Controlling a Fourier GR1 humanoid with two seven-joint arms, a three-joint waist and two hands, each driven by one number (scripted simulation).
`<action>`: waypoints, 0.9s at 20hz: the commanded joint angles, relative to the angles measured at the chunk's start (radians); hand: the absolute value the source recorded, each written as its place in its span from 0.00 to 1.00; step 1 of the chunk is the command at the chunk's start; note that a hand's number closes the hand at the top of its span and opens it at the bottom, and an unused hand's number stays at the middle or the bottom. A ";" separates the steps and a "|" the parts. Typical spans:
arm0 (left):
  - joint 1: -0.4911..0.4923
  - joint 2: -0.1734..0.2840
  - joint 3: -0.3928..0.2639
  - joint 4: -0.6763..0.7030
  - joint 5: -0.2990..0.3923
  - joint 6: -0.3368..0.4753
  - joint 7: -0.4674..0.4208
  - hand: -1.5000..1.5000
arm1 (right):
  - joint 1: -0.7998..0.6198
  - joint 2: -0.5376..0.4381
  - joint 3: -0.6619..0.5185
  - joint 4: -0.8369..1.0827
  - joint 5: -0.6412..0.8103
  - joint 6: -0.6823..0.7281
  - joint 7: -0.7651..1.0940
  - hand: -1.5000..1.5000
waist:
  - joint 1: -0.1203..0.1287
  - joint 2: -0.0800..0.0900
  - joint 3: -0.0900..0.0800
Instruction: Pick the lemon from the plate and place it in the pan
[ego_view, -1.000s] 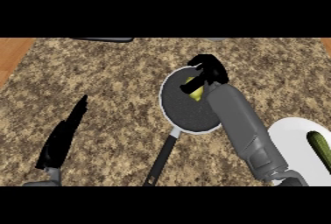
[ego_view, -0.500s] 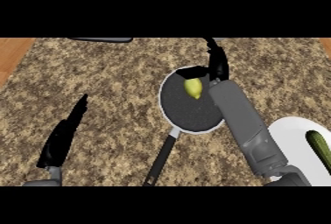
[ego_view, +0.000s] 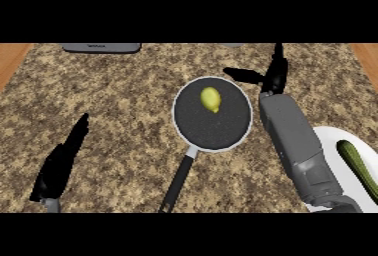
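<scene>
Speckled brown granite covers the desk (ego_view: 133, 90) I am looking down on, with wooden strips showing at its far left and far right edges. At the middle sits the pan (ego_view: 221, 130), dark inside with a pale rim, its black handle running down toward the lower edge of my view. Inside it, in the upper part, lies the lemon (ego_view: 210, 99), yellow and resting free on the pan's floor, touched by nothing.

Just beyond the pan's upper right rim I see my right hand (ego_view: 272, 77), released, fingers straight and pointing away from me, the thumb stuck out to the left. It holds nothing and is clear of the lemon. Its grey forearm runs down along the pan's right side.

At the lower right, the white plate (ego_view: 328, 145) is partly hidden under that forearm. 1 long green vegetable (ego_view: 359, 165) lies on it, reaching to the right edge of the view.

My left hand (ego_view: 63, 162) shows at the lower left, well apart from the pan, open with fingers straight and pointing up.

A grey object (ego_view: 101, 47) sits at the far edge of the desk, upper left.
</scene>
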 joint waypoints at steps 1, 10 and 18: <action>0.030 0.020 0.035 0.016 0.021 -0.013 -0.043 0.50 | 0.110 -0.082 -0.052 -0.067 -0.066 0.074 -0.104 0.00 | -0.024 -0.006 -0.001; 0.061 -0.006 0.018 -0.076 0.008 0.003 0.035 0.50 | 0.402 -0.266 -0.002 -0.397 -0.091 0.295 -0.034 0.00 | -0.046 -0.016 -0.001; 0.023 -0.025 0.003 -0.030 -0.018 0.008 0.023 0.50 | 0.676 -0.349 -0.058 -0.637 -0.216 0.474 -0.044 0.00 | -0.035 -0.010 -0.001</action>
